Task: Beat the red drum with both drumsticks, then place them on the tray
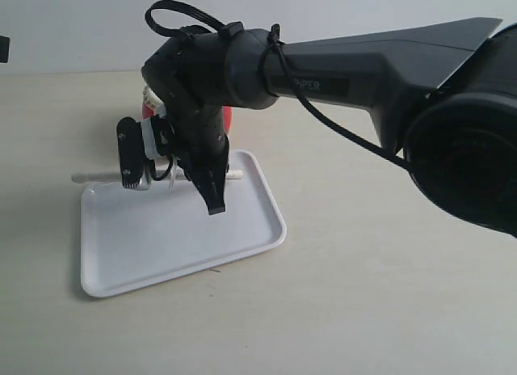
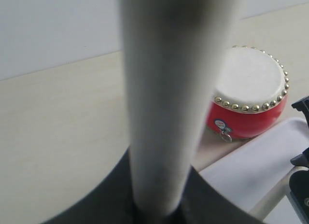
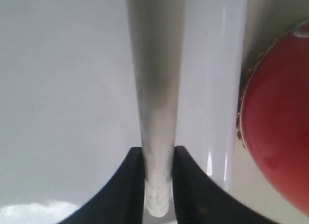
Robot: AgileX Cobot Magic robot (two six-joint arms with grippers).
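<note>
The red drum (image 2: 251, 89) stands just beyond the far rim of the white tray (image 1: 161, 254); in the exterior view the arm hides most of the drum (image 1: 150, 110). My right gripper (image 3: 158, 150) is shut on the butt of one of the drumsticks (image 3: 157, 89). That stick lies level over the tray (image 3: 63, 89) along the rim nearest the drum (image 3: 280, 118). From outside, the right gripper (image 1: 212, 185) hangs low over the tray's far part and the stick (image 1: 97, 178) reaches left past the rim. My left gripper (image 2: 159, 204) is shut on the other drumstick (image 2: 169, 89), which rises blurred before the camera. It is outside the exterior view.
The tray sits on a pale beige tabletop (image 1: 363, 294) with a light wall behind. The right arm's thick dark links (image 1: 380, 68) and its cable span the upper right of the exterior view. Black parts of the right gripper (image 2: 300, 108) show at the edge of the left wrist view.
</note>
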